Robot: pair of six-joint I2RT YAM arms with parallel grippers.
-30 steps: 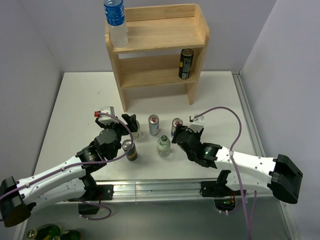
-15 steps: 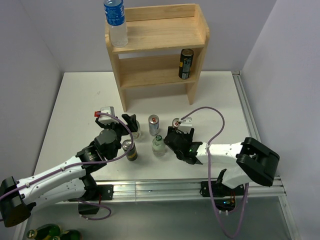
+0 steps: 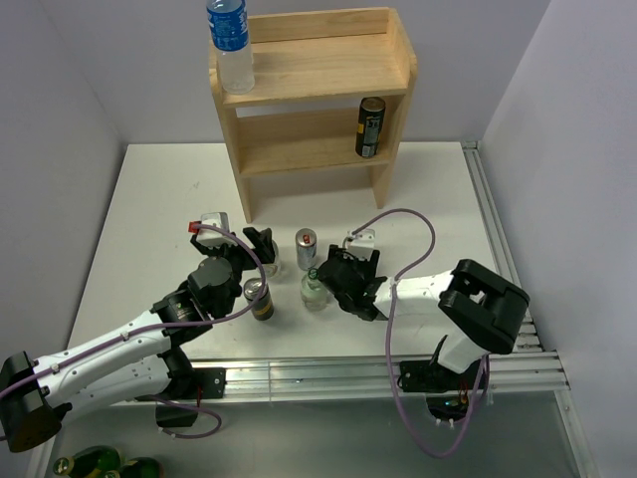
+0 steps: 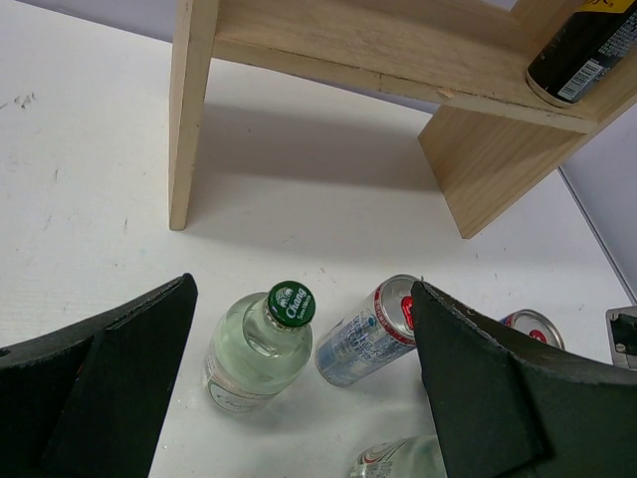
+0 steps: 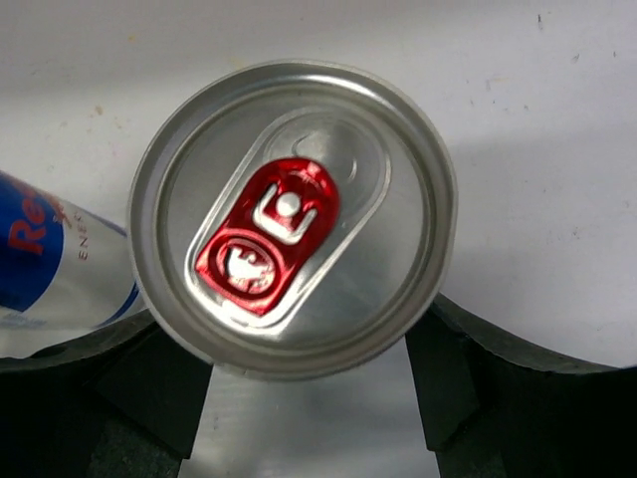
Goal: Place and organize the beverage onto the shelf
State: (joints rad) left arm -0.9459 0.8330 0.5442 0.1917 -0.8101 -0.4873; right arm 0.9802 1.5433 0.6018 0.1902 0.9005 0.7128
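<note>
light wood makes up the two-tier shelf (image 3: pixel 318 65), standing at the far middle of the white counter (image 3: pixel 149 199). a clear plastic water bottle with a blue label (image 3: pixel 230 45) stands at the left end of its top tier, and a tall black can (image 3: pixel 370 126) at the right end of the lower tier. the left pincer (image 4: pixel 304 289) gapes wide, a clear glass bottle with a green cap (image 4: pixel 261 344) upright between its fingers, unclasped. the right pincer (image 5: pixel 304 349) is still open around a silver can with a red tab (image 5: pixel 289 214), just right of a second clear bottle (image 3: pixel 314 289).
</note>
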